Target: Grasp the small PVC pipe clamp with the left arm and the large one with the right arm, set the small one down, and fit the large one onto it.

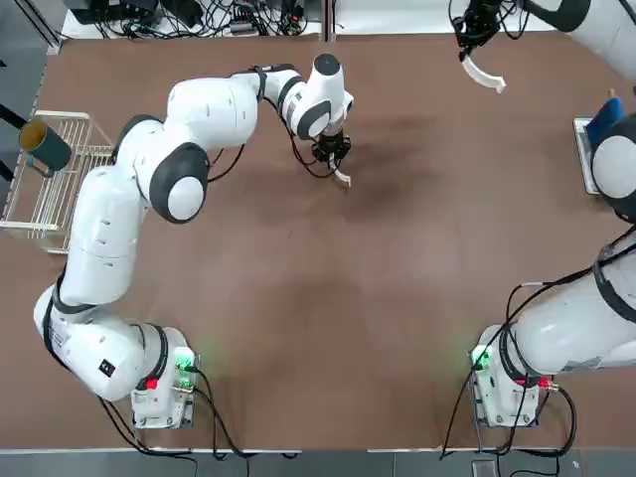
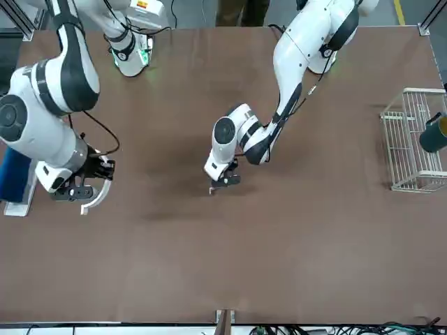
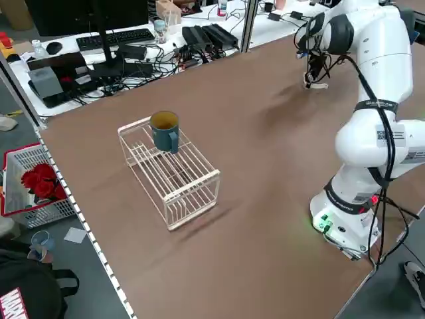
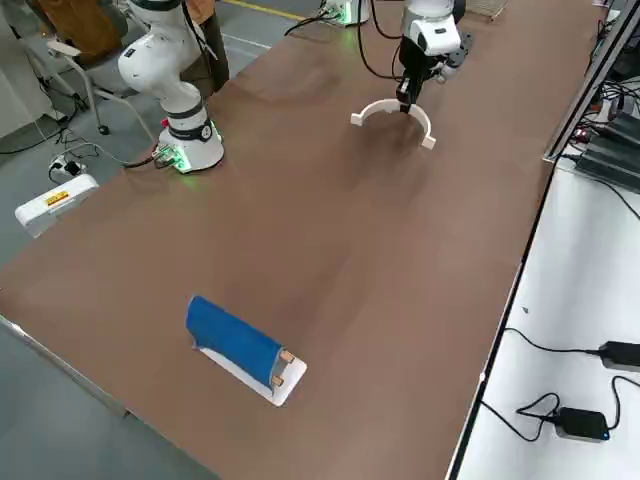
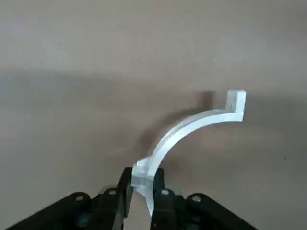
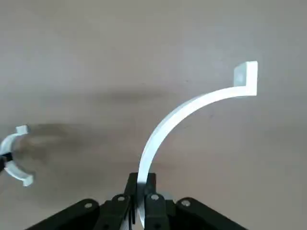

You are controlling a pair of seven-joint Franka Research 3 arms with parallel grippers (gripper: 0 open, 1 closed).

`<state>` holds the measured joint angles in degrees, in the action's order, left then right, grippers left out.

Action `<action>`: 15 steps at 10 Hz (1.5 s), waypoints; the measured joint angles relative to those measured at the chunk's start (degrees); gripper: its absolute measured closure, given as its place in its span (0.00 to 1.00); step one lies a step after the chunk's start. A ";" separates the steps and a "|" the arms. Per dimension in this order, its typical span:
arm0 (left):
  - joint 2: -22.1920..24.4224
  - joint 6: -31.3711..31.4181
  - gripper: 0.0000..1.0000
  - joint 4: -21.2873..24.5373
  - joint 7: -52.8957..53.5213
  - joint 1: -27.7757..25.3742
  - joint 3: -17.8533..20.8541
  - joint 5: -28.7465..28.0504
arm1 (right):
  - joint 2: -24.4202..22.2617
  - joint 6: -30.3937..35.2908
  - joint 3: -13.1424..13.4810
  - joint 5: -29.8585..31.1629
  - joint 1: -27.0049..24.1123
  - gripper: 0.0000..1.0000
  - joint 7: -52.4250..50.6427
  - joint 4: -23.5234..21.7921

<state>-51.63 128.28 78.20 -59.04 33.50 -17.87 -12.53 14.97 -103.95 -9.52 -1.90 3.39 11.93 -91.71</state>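
Note:
The small PVC pipe clamp (image 5: 192, 128), a thin white arc, is pinched at its middle by my left gripper (image 5: 142, 186), which is shut on it. This gripper (image 1: 334, 155) hangs low over the middle of the table's far half, the small clamp (image 1: 342, 178) pointing down at the brown top. At the far right, my right gripper (image 1: 474, 38) is shut on the large clamp (image 1: 484, 76), a wider white half-ring (image 6: 184, 112) held above the table. The right wrist view also shows the small clamp (image 6: 13, 155) off to one side, well apart from the large clamp (image 4: 392, 112).
A white wire rack (image 1: 55, 179) with a teal mug (image 1: 44, 146) on it stands at the table's left edge. A blue roll on a white plate (image 4: 240, 345) lies at the right edge. Cables (image 1: 209, 18) run behind the far edge.

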 joint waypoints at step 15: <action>31.62 -30.10 0.01 -1.46 25.69 -29.73 -0.16 2.46 | 25.03 -23.55 -9.84 1.13 22.23 0.92 30.14 9.65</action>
<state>-20.02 98.18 76.74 -33.35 3.77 -18.02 -10.07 40.00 -127.51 -19.36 -0.77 25.62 42.07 -82.06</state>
